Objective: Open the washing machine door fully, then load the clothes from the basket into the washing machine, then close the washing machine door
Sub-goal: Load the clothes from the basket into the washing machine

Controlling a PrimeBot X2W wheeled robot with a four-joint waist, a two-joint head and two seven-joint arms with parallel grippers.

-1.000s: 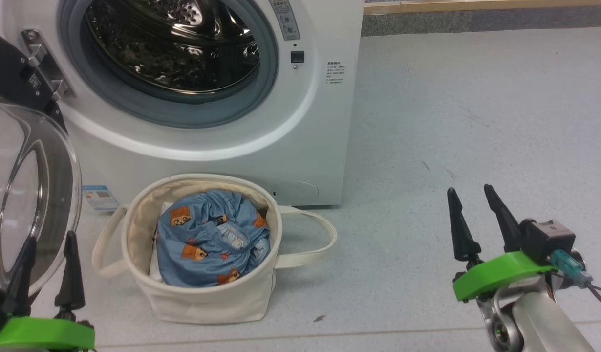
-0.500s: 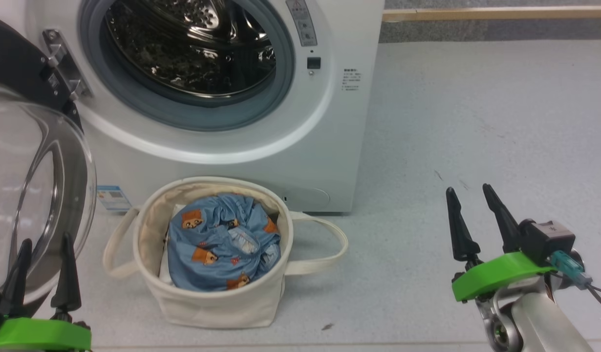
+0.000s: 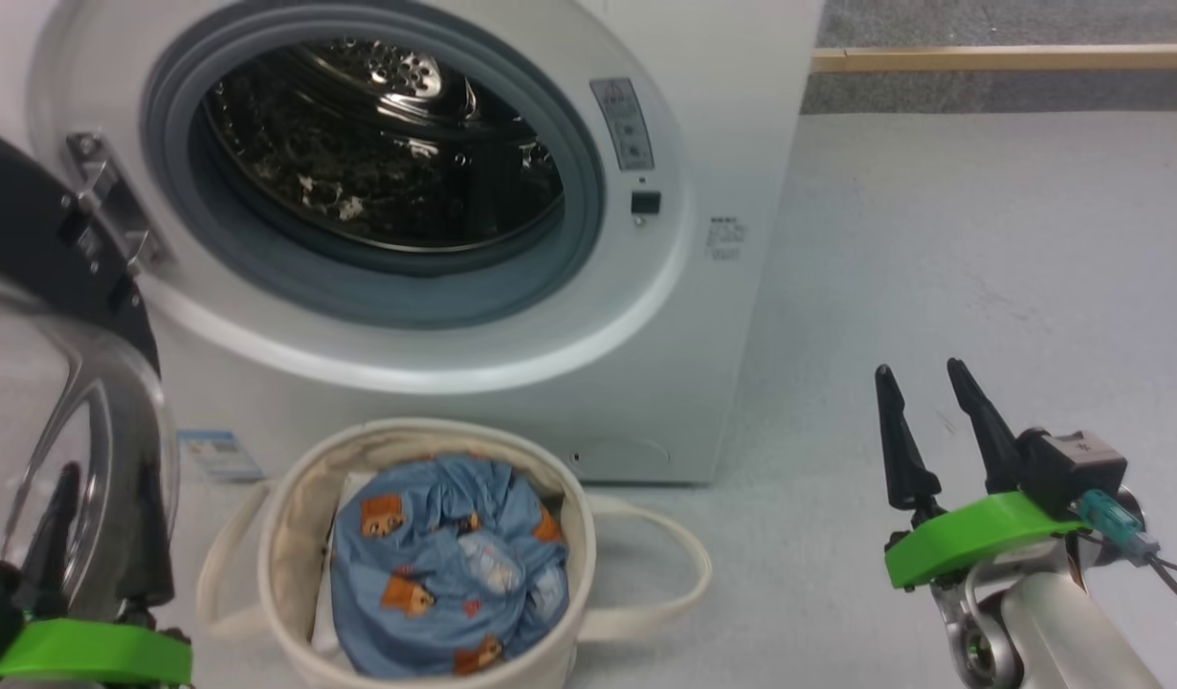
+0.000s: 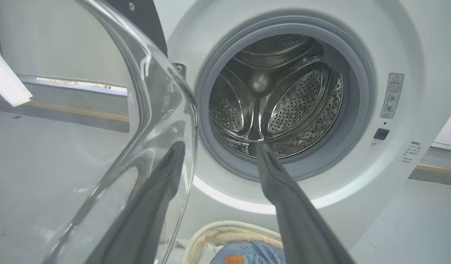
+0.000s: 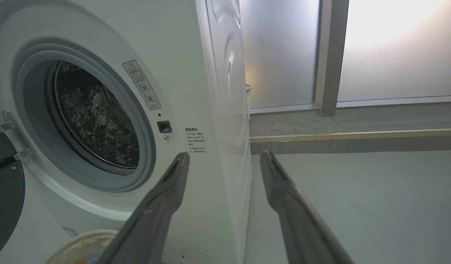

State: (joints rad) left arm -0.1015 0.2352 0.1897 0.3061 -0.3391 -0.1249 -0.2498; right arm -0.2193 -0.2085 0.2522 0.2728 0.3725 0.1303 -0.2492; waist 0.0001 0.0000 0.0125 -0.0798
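The washing machine door [image 3: 43, 239] stands swung out on the left of the washing machine [image 3: 713, 335], and the steel drum [image 3: 388, 172] shows bare and dark behind its grey gasket. The basket [image 3: 287, 517] sits on the floor [image 3: 933, 239] right in front of the washer, with the clothes [image 3: 455, 565] bunched inside it, blue with little bears.

The left claw [image 3: 105, 474] hangs low at the door's glass bowl with its fingers spread wide and nothing between them; from the left wrist view it is hard to say whether one finger touches the glass. The right claw [image 3: 918, 368] hovers over bare floor well to the right of the basket, also spread wide and empty.

Now to the fabric. It looks light, soft and floppy, so it should crumple into a pinch easily but trail and snag on the way up. The best hold looks like the raised crumpled fold near the top middle of the bundle, taken deep so that several layers come together. A sliver of white bundle [image 3: 328, 620] lies at the bundle's left edge (best left alone). The basket is soft-sided and probably light, so it may lift or tip with the load.
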